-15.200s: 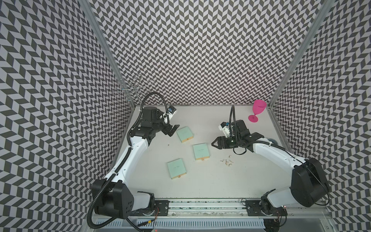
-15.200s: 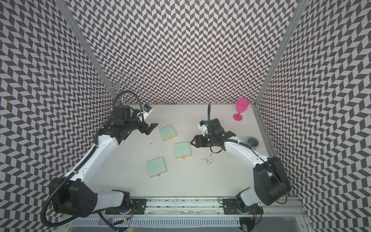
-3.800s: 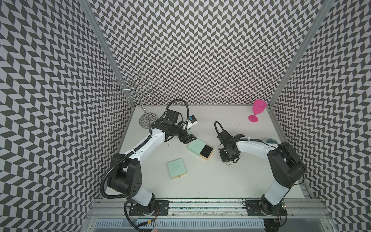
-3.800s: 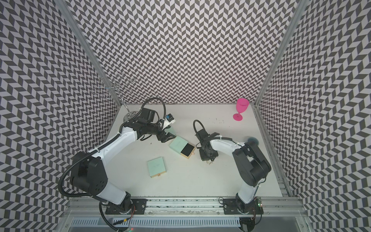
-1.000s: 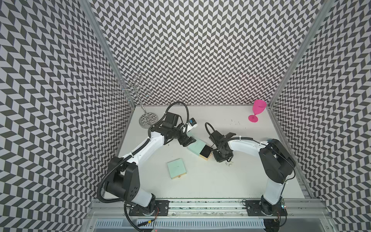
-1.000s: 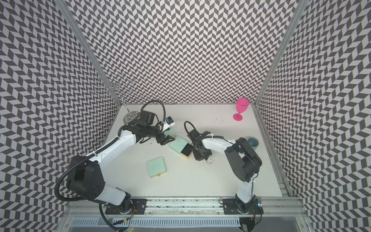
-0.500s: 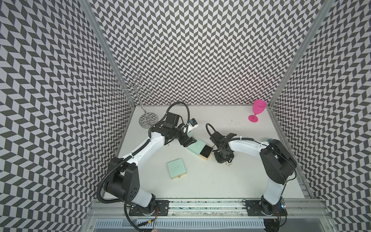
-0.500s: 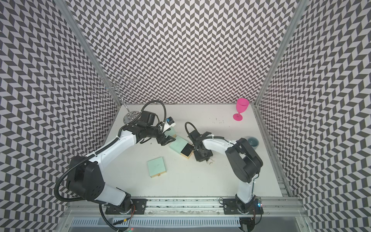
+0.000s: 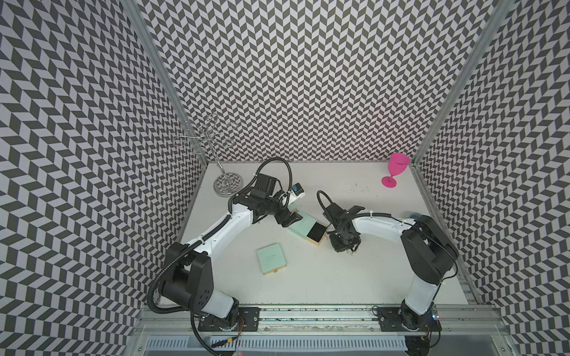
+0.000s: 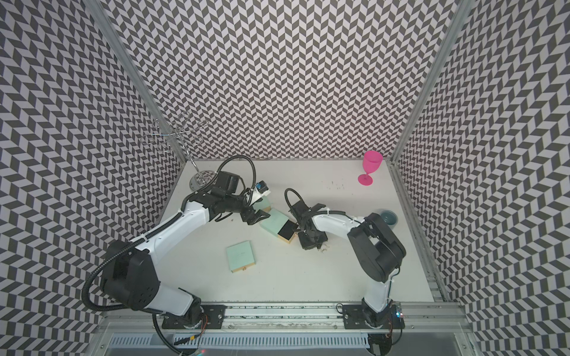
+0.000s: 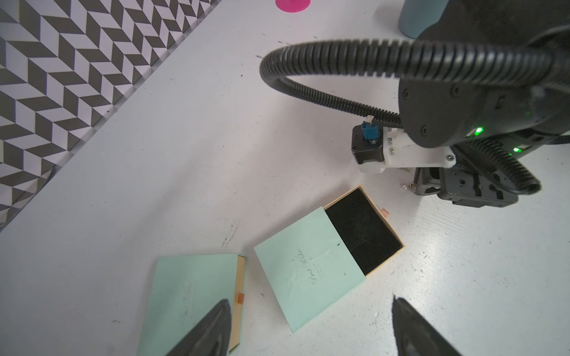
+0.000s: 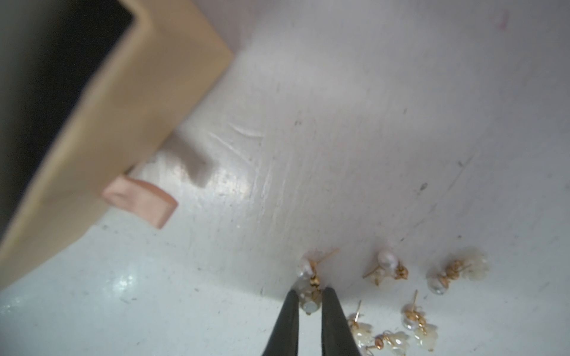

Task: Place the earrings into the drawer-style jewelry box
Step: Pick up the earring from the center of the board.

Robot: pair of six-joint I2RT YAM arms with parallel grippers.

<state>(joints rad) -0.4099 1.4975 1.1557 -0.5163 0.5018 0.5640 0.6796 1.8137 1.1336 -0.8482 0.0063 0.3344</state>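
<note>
Earring (image 12: 309, 279), long axis along right gripper (image 12: 310, 292)

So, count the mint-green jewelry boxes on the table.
3. An open mint-green cardboard jewelry box lies mid-table, black-lined drawer pulled out; a closed mint-green box lies nearer the front; a third mint-green box sits behind the open one, mostly hidden by the left arm.

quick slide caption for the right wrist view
Right end effector pinches one pearl earring on the white table, other earrings scattered beside it, the open tan drawer close by.
</note>
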